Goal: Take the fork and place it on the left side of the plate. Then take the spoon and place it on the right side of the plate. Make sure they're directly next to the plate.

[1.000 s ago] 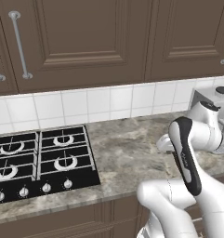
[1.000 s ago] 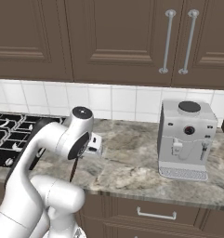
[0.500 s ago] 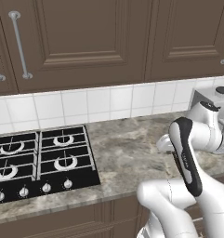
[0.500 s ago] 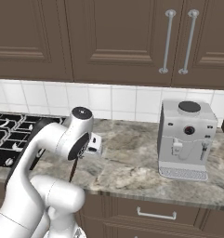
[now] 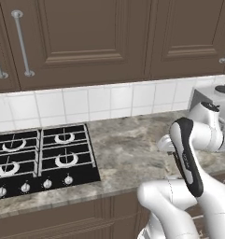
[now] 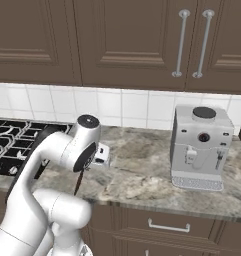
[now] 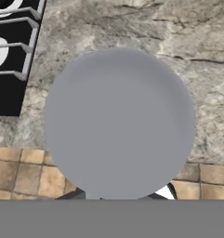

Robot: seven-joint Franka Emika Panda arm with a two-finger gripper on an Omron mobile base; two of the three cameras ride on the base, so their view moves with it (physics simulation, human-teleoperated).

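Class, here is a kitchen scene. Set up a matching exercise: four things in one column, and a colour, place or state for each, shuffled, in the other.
Things:
1 spoon
2 hob
3 coffee machine
4 cabinets

Descriptions:
A black, at the left of the counter
B dark brown, on the wall above
C round grey bowl, held up off the counter
D silver-grey, standing at the right of the counter

Pairs: 1-C, 2-A, 3-D, 4-B

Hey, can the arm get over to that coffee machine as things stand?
Probably yes: bare counter lies between the gripper and the coffee machine, though the gripper is shut on the spoon.
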